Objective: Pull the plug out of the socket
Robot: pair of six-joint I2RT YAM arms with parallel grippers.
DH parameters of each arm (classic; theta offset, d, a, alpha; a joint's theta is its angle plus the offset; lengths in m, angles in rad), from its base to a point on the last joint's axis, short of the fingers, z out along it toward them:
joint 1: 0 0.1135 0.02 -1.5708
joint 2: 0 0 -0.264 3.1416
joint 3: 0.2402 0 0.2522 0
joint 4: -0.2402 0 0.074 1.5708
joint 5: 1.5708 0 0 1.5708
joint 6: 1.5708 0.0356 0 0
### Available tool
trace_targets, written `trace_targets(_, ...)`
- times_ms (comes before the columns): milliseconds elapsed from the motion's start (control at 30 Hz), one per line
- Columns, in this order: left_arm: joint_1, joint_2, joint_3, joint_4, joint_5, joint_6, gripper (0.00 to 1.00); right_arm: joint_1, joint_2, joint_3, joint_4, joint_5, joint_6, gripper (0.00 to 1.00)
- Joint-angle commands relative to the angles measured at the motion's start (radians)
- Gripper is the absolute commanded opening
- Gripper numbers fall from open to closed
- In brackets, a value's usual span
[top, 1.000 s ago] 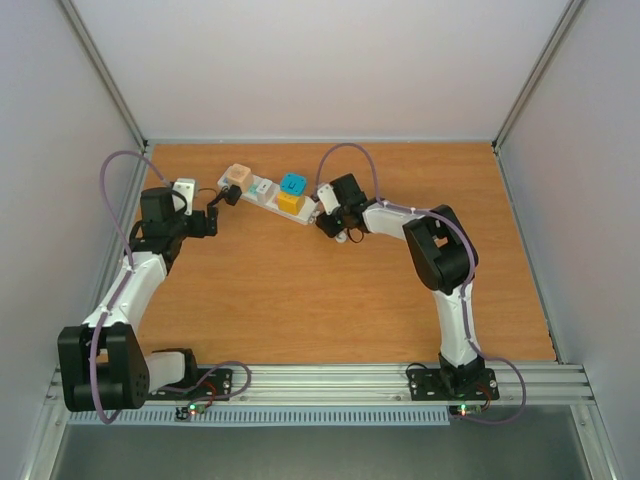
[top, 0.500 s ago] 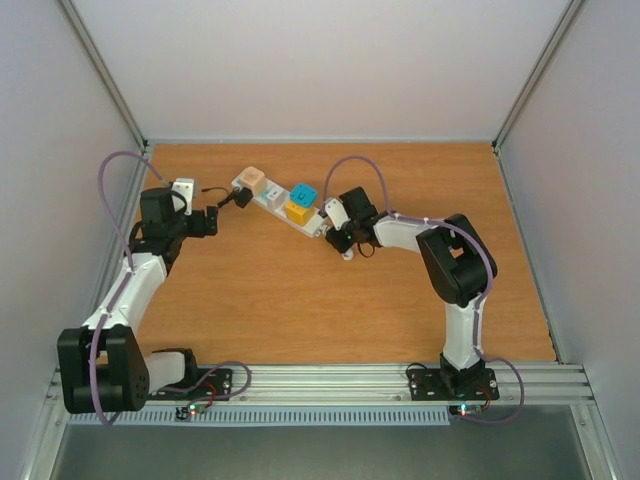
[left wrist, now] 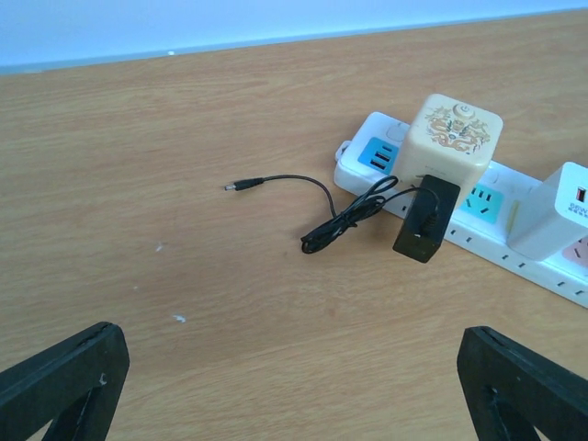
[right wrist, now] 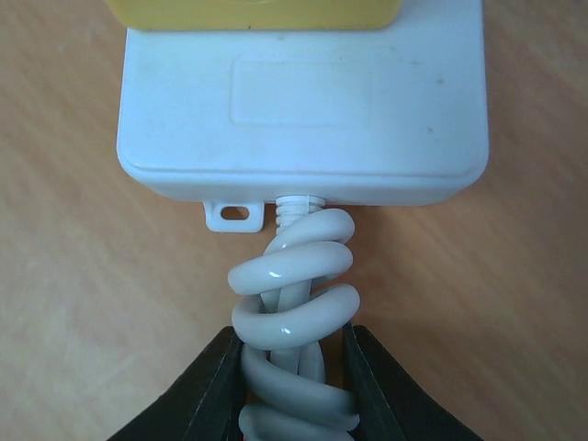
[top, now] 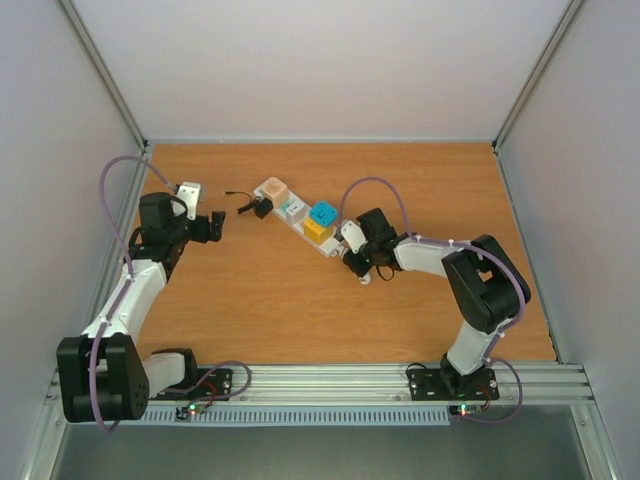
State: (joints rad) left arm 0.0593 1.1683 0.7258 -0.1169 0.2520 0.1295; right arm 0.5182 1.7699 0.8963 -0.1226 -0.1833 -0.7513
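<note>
The white socket strip (top: 333,246) lies slanted on the wooden table, and it also shows in the left wrist view (left wrist: 372,158) and the right wrist view (right wrist: 303,101). A black plug (top: 263,208) with a thin black cable leans over its near edge beside a beige cube adapter (left wrist: 455,140). In the left wrist view the plug (left wrist: 425,219) is tilted, and I cannot tell whether its pins are in an outlet. My left gripper (top: 212,226) is open and empty, well short of the plug. My right gripper (right wrist: 294,390) is shut on the strip's coiled white cord (right wrist: 294,303).
A white adapter (left wrist: 559,213) and a blue-and-yellow cube adapter (top: 321,222) sit on the strip. The plug's cable (left wrist: 317,216) lies looped on the table, ending in a small jack (left wrist: 235,186). White walls enclose the table on three sides.
My right gripper has dragged the strip by its cord to the right and nearer. The black plug went with the strip and is now apart from my left gripper, which stayed on the left.
</note>
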Motion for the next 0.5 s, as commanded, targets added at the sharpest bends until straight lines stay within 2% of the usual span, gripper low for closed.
trace_targets(0,-0.005,-0.001,0.034,-0.008,0.113,0.1,1.0,0.005,-0.074,-0.085,-0.041,0.013,-0.037,0.25)
trace_targets(267,-0.007,0.069,0.106,-0.114,0.267,0.209,1.0,0.003,-0.177,-0.222,-0.052,-0.004,-0.096,0.24)
trace_targets(467,-0.01,0.104,0.123,-0.141,0.312,0.234,1.0,-0.004,-0.244,-0.283,-0.088,-0.024,-0.133,0.23)
